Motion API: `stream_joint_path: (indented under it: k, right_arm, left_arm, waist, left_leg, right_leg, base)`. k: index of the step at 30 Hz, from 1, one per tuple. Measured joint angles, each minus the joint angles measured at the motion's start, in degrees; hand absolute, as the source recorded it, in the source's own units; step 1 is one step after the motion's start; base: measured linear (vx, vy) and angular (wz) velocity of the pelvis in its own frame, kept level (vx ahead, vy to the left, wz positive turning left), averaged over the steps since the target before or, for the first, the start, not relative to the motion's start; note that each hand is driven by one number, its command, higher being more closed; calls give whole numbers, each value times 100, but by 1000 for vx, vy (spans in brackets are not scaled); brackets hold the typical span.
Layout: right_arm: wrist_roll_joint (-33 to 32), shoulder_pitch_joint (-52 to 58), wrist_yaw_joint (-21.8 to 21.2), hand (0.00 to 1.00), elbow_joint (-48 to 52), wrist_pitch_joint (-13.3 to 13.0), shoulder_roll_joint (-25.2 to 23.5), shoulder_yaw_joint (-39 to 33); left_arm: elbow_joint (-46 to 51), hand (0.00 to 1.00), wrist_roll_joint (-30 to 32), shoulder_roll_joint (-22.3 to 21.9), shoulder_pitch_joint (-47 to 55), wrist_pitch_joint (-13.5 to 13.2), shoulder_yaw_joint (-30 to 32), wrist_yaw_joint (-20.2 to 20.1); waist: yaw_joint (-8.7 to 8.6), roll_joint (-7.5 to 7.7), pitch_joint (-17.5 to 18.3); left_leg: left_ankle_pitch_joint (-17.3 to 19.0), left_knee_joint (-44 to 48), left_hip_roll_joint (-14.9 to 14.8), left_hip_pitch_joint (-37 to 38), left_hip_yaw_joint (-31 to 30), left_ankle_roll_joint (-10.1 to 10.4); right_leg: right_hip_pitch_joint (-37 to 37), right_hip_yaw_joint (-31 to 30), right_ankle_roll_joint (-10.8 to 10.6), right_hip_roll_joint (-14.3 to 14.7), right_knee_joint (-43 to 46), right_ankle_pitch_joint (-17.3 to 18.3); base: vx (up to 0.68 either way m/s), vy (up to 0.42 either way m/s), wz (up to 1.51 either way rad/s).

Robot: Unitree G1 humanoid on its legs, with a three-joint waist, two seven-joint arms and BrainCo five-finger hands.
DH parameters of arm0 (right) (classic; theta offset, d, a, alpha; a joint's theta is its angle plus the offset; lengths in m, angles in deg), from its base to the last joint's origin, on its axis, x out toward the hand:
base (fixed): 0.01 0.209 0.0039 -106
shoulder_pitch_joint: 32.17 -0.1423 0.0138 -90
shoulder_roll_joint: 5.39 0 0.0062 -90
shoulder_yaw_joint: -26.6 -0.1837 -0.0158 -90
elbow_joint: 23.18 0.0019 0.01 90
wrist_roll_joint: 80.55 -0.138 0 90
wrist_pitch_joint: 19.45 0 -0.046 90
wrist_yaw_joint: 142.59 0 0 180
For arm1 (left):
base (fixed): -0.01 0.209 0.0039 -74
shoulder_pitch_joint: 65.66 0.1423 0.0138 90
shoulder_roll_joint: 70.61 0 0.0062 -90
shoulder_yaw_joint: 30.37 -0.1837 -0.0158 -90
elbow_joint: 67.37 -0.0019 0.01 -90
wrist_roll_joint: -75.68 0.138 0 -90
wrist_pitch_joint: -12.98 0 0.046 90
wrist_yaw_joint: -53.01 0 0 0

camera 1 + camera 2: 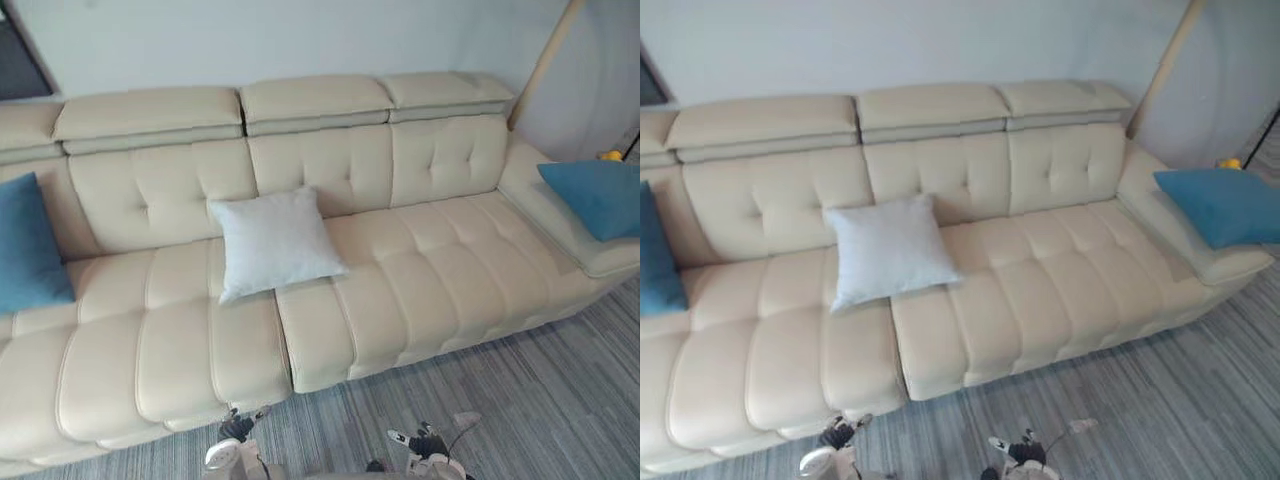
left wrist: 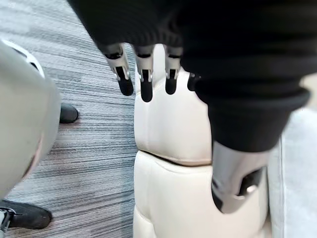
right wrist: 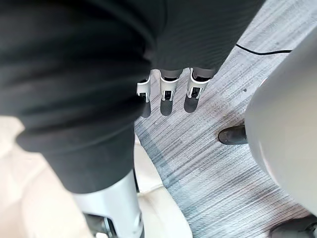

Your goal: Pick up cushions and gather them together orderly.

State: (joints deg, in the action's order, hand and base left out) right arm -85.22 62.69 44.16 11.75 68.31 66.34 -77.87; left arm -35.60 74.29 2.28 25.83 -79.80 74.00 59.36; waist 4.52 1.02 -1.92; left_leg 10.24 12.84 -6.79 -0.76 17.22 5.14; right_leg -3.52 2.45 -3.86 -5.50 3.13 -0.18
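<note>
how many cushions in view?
3: white cushion mid-seat on the sofa, left blue cushion at its left end, right blue cushion on its right armrest. Others may sit out of frame.

Two blue cushions [image 1: 30,245] [image 1: 595,195], one white cushion [image 1: 272,243], one sofa [image 1: 420,270]

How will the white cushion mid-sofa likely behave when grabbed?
The white cushion looks puffy, so it is probably light and squashy. It leans on the sofa backrest, so a push would likely topple it or slide it on the smooth upholstery.
</note>
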Motion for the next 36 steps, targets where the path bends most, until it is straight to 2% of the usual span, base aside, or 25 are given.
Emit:
stream_joint_path:
  k: [3,4,5,7,9,11,12,13,14,15,16,17,18,21,24,25,26,27,28,29,30,31,32,34,36]
  right_arm:
    - [4,-116,-2,0,-36,1,12,-21]
    - [7,-187,-1,0,-68,1,12,-22]
    - [13,-249,3,0,-71,3,11,-102]
    - [20,-238,18,0,-78,21,67,-268]
    - [15,-190,16,0,-85,16,112,-343]
    - [-4,-205,11,0,-50,-1,102,-348]
    - [-16,-195,12,0,-11,-6,116,-346]
    - [-38,-191,14,0,19,-17,150,-343]
    - [-45,-210,19,0,19,-13,225,-329]
    - [-44,-206,23,0,18,-2,236,-298]
    - [-52,-253,30,0,21,-2,235,-250]
    - [-92,-262,51,0,22,-1,244,-257]
    - [-228,-249,73,0,13,18,267,-260]
    - [-255,-278,79,0,16,34,262,-264]
    - [-254,-367,61,0,35,18,202,-298]
    - [-250,-364,58,0,45,22,124,-280]
    - [-248,-208,53,0,103,-2,27,-232]
    - [-244,-181,51,0,124,1,20,-220]
    - [-242,-118,47,0,173,0,7,-218]
    - [-241,-104,60,0,169,3,18,-231]
    - [-233,-102,56,0,169,5,27,-230]
    - [-212,-114,55,0,174,3,29,-233]
    - [-203,-189,48,0,161,-5,48,-230]
    - [-198,-320,45,0,86,-12,51,-231]
    - [-198,-554,47,0,-100,-24,105,-238]
  left_arm:
    - [-84,0,17,-26,-27,58,1,-16]
    - [-87,0,18,-37,-20,64,1,-23]
    - [-87,0,19,-44,-3,80,-25,-32]
    - [-67,0,16,-79,-29,75,-93,-34]
    - [-67,0,12,-86,-22,72,-170,-37]
    - [85,0,12,-71,-29,73,-185,-41]
    - [200,0,10,-73,-27,69,-177,-42]
    - [266,0,4,-81,-8,65,-179,-42]
    - [300,0,-3,-81,-9,64,-176,-49]
    - [324,0,-11,-63,-3,51,-170,-48]
    - [365,0,-46,-9,7,49,-176,-43]
    - [384,0,-53,5,43,50,-174,-45]
    - [477,0,-83,-11,47,40,-178,-40]
    - [585,0,-100,-46,102,28,-87,-33]
    - [634,0,-172,-103,327,21,194,-12]
    - [637,0,-225,-90,370,32,236,-14]
    - [607,0,-224,29,389,47,150,-10]
    - [602,0,-225,60,381,46,131,-11]
    - [556,0,-223,166,368,72,6,-8]
    - [536,0,-224,206,370,75,-120,-7]
    - [530,0,-228,229,371,72,-229,-3]
    - [510,0,-246,234,366,73,-310,8]
    - [468,0,-283,212,341,73,-313,18]
    - [413,0,-340,206,311,73,-377,82]
    - [360,0,-346,224,224,73,-545,107]
  waist:
    - [6,-120,2]
    - [20,-163,15]
    - [4,-179,-45]
    - [-46,-214,-99]
    - [-85,-238,-131]
    - [-86,-188,-268]
    - [-102,-197,-362]
    - [-85,-303,-424]
    - [-80,-375,-488]
    - [-55,-351,-546]
    - [4,-325,-528]
    - [8,-298,-551]
    - [19,-282,-599]
    - [149,-289,-590]
    - [255,-406,-514]
    - [345,-311,-440]
    - [403,-67,-292]
    - [405,-3,-284]
    - [377,88,-307]
    - [341,90,-309]
    - [302,71,-323]
    - [258,38,-347]
    - [220,1,-360]
    - [193,-73,-406]
    - [144,-196,-498]
  left_leg:
    - [11,-83,-185,95,421,-4]
    - [0,-108,-336,94,623,-18]
    - [2,-218,-325,231,849,-13]
    - [4,-260,-313,462,938,-6]
    - [4,-14,-357,534,898,-6]
    - [28,940,-580,254,752,17]
    - [18,1762,-781,-41,504,4]
    - [-74,2599,-1005,-374,148,-135]
    - [-239,3110,-1087,-562,-146,-377]
    - [-638,3712,-1075,-889,-566,-537]
    - [-555,3986,-903,-1147,-872,-278]
    - [-220,3879,-713,-1250,-958,-215]
    - [197,3283,-314,-1518,-1064,-209]
    - [236,2161,123,-1607,-1412,-107]
    - [211,1171,142,-1446,-1850,-338]
    - [180,1173,86,-1320,-1685,-242]
    - [282,1002,78,-1067,-1111,-322]
    - [305,980,89,-990,-982,-324]
    - [389,956,132,-694,-646,-349]
    - [433,925,151,-534,-507,-374]
    - [474,882,159,-394,-411,-409]
    - [498,741,160,-158,-283,-418]
    - [494,480,136,128,-146,-411]
    - [483,170,50,415,36,-389]
    - [473,-110,-119,575,127,-207]
  right_leg:
    - [-209,37,195,231,-141,-387]
    - [-345,439,397,297,-187,-540]
    - [-365,1541,675,164,-22,-156]
    - [-306,1882,554,62,284,-10]
    - [-235,1676,494,127,393,118]
    - [-239,1546,518,128,592,390]
    - [-235,1520,570,178,704,495]
    - [-186,1484,618,322,782,573]
    - [-123,1427,669,433,838,622]
    - [-46,1241,740,516,842,669]
    - [-32,978,770,533,846,685]
    - [-56,819,771,522,821,687]
    - [-63,527,799,533,696,671]
    - [-171,103,796,659,665,672]
    - [-254,-560,801,1145,671,664]
    - [-268,-760,788,1185,769,668]
    - [-545,-706,461,963,1458,882]
    - [-663,-667,325,873,1790,982]
    - [-1053,-416,-216,630,2932,1220]
    - [-1284,-139,-466,457,3486,1188]
    - [-1433,200,-507,268,3916,1141]
    - [-1521,705,-327,-22,4247,1157]
    - [-1482,1196,-23,-266,4187,1302]
    - [-1459,1710,136,-487,3674,1401]
    - [-1560,2049,138,-547,2847,1254]
  base:
    - [109,-24,-107]
    - [70,-113,-114]
    - [55,-105,-95]
    - [47,-64,-47]
    - [44,-75,-35]
    - [-17,-119,-32]
    - [-62,-137,-35]
    - [-37,-139,-38]
    - [4,-140,-53]
    - [76,-84,-80]
    - [112,-57,-92]
    - [184,-3,-107]
    - [138,2,-77]
    - [90,42,-91]
    - [166,142,-172]
    - [327,198,-197]
    - [350,192,-170]
    - [369,171,-154]
    - [270,127,-94]
    - [247,109,-86]
    - [178,61,-47]
    - [236,30,-47]
    - [255,9,-52]
    - [286,-62,-57]
    - [265,-153,-39]
